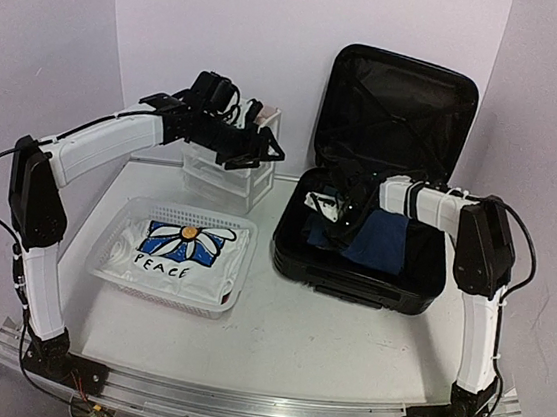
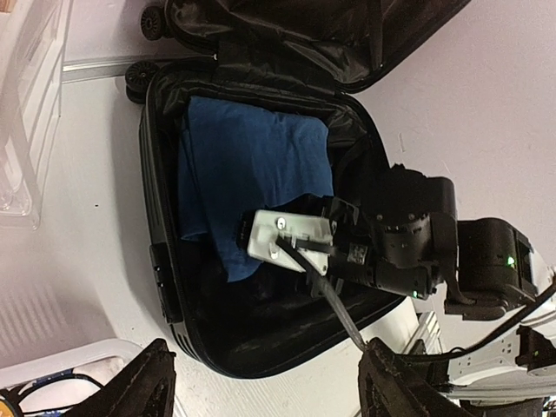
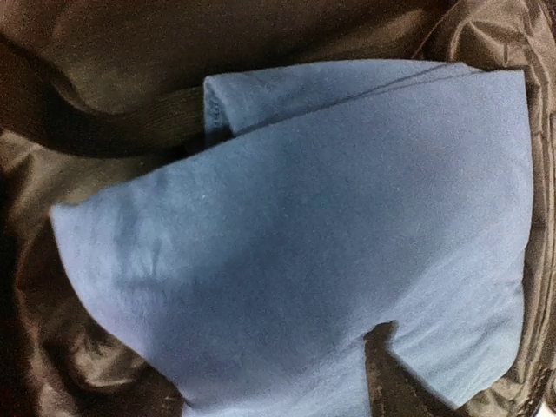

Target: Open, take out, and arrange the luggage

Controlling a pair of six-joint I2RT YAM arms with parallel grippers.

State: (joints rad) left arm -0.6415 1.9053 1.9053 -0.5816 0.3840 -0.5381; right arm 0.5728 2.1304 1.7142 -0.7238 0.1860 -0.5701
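The luggage point(image 1: 390, 111) lies open at right on the table point(image 1: 343, 347). A printed shirt point(image 1: 186, 243) is in the basket point(image 1: 103, 267). A blue garment point(image 1: 380, 242) is not yet removed. Left arm point(image 1: 105, 143) jaws stand open and empty; right arm point(image 1: 430, 208) jaws are open too.

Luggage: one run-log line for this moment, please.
luggage: open, lid up | blue cloth: inside, folded | right gripper: inside the case over the cloth, open | left gripper: open, empty, near drawer unit
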